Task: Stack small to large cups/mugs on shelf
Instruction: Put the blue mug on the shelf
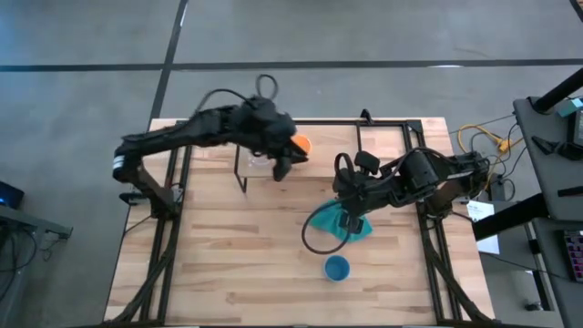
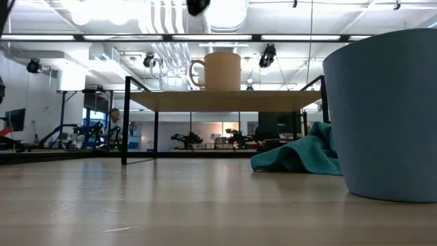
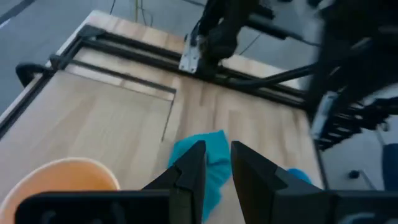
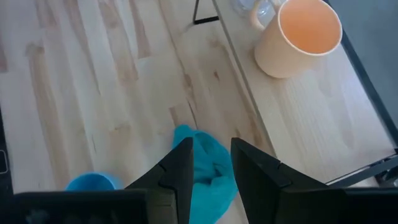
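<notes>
The orange mug (image 1: 301, 143) (image 2: 218, 71) (image 4: 300, 37) stands upright on its base on the light-wood shelf (image 2: 225, 101) (image 4: 311, 118). The clear glass cup (image 4: 254, 7) stands next to it on the shelf. The blue cup (image 1: 337, 268) (image 2: 389, 116) (image 4: 93, 182) stands on the tabletop near the near edge. My left gripper (image 1: 282, 166) (image 3: 216, 168) hangs over the shelf beside the mug, open by a narrow gap and holding nothing. My right gripper (image 1: 352, 219) (image 4: 211, 165) hovers open above the teal cloth (image 1: 335, 224) (image 4: 205, 171).
The teal cloth (image 2: 300, 156) lies crumpled on the table between the shelf and the blue cup. Thin black shelf legs (image 2: 125, 123) stand on the table. Bare tabletop (image 1: 219, 255) stretches on the left and near side. Cables and equipment sit beyond the table's right edge.
</notes>
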You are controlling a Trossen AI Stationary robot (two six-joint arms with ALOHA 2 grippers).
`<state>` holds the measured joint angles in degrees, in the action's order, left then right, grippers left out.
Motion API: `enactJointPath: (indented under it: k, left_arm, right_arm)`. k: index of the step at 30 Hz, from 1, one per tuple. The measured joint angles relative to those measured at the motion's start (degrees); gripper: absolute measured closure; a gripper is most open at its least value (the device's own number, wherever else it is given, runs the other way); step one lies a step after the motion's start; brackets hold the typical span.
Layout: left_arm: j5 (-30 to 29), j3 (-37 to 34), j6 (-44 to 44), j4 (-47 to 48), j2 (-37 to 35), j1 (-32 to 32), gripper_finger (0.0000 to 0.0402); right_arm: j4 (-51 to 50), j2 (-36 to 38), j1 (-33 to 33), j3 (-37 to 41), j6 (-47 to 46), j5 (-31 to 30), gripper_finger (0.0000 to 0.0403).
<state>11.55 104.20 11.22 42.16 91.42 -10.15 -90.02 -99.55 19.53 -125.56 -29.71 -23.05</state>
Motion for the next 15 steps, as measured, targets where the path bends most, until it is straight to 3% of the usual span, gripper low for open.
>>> enactJointPath:
  k: [10,15]
  left_arm:
    - [-0.6,-1.3,0.4,15.4,-14.1,0.9,0.034]
    - [-0.9,-4.3,1.7,17.4,-18.7,1.3,0.034]
  right_arm:
    - [0.0,2.0,0.0,0.0,1.5,0.1,0.0301]
    - [0.1,2.6,0.0,2.1,3.7,6.1,0.0301]
